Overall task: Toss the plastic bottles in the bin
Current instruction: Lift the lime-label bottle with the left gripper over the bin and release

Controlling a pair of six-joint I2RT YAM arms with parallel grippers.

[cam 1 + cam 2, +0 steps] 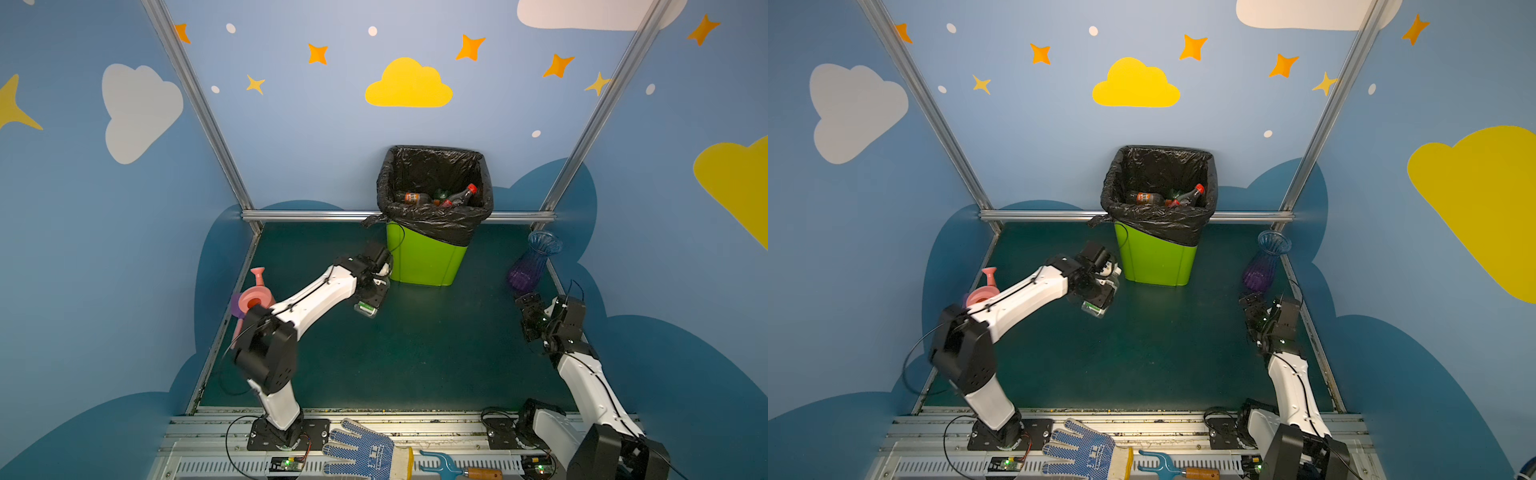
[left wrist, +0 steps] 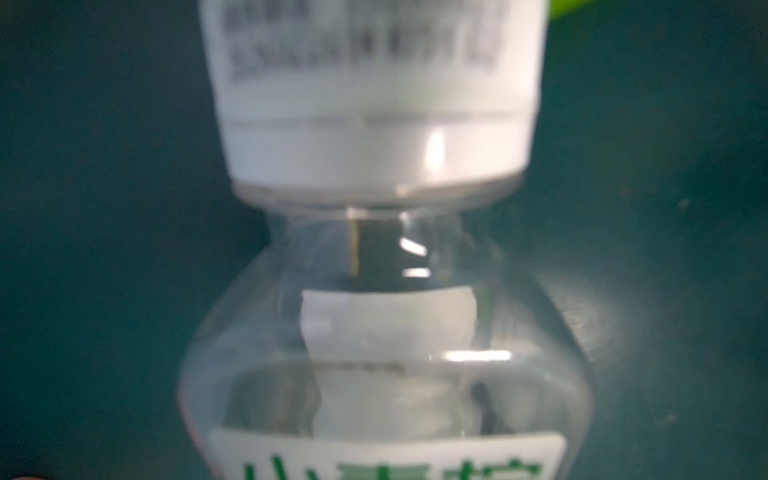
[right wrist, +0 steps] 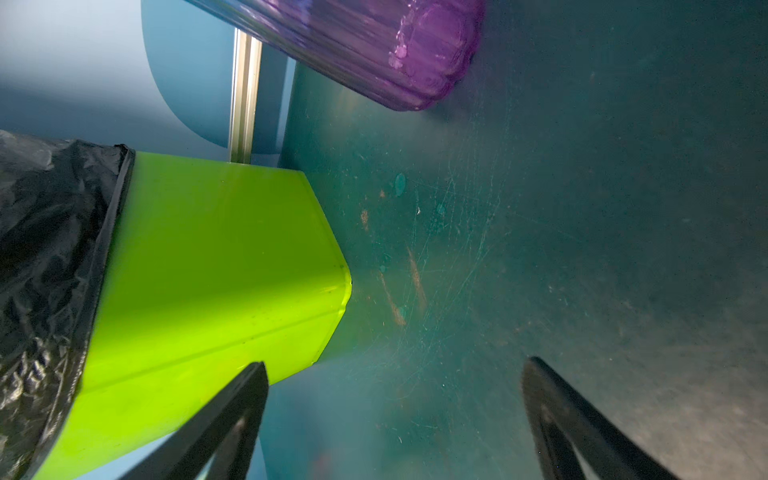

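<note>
My left gripper [image 1: 369,302] is shut on a small clear plastic bottle [image 1: 365,308] with a white and green label, just left of the bin's base. That bottle [image 2: 382,332] fills the left wrist view and hides the jaws. The lime-green bin [image 1: 424,262] with its black bag stands at the back middle in both top views. Inside it lie several bottles, one with an orange label [image 1: 413,198] and one with a red cap [image 1: 462,195]. My right gripper [image 3: 395,365] is open and empty near the right edge, close to the vase; the bin [image 3: 216,257] shows beyond it.
A ribbed blue-purple vase [image 1: 534,259] stands at the right wall, just beyond my right gripper [image 1: 525,301]. A pink watering can [image 1: 255,297] sits at the left edge behind the left arm. A blue dotted glove [image 1: 361,451] and a blue hand rake [image 1: 453,465] lie on the front rail.
</note>
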